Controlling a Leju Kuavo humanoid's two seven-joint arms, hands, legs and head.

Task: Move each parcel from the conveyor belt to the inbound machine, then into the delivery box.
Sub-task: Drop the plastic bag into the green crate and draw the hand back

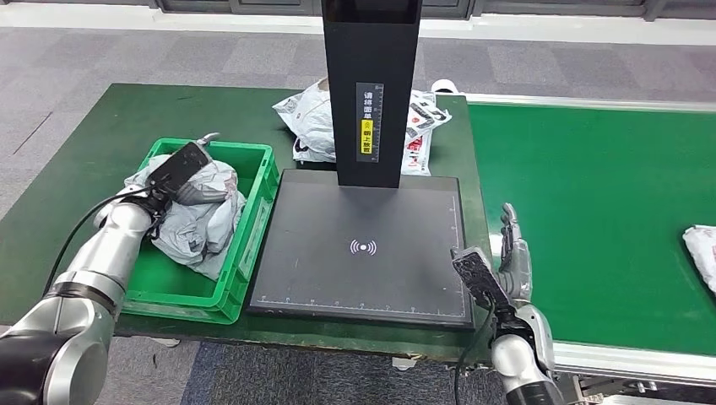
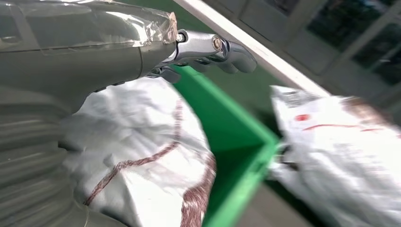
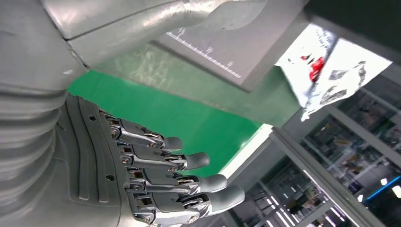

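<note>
Left hand: left hand [image 1: 196, 156] is hovering over the green crate [image 1: 251, 221], fingers apart and holding nothing, just above the grey parcels [image 1: 198, 221].
Right hand: right hand [image 1: 512, 253] is standing upright at the counter's [image 1: 76, 177] edge beside the scanner pad [image 1: 363, 249], fingers straight and spread, gripping nothing.
Crate parcels: grey parcels are lying crumpled inside the crate; the left wrist view is showing a dark red line across one [image 2: 142, 165]; long axis cannot be told.
Belt parcel: white parcel [image 1: 701, 246] is lying at the far right edge of the green conveyor belt [image 1: 591, 211], mostly cut off.
Counter parcels: white printed bags [image 1: 312, 122] are resting behind the black scanner column [image 1: 371, 93], with red and black print too small to read.
Writing: yellow-and-white label [image 1: 368, 122] on the column is carrying Chinese characters I cannot read clearly; the pad is showing a wireless symbol [image 1: 363, 247].
</note>
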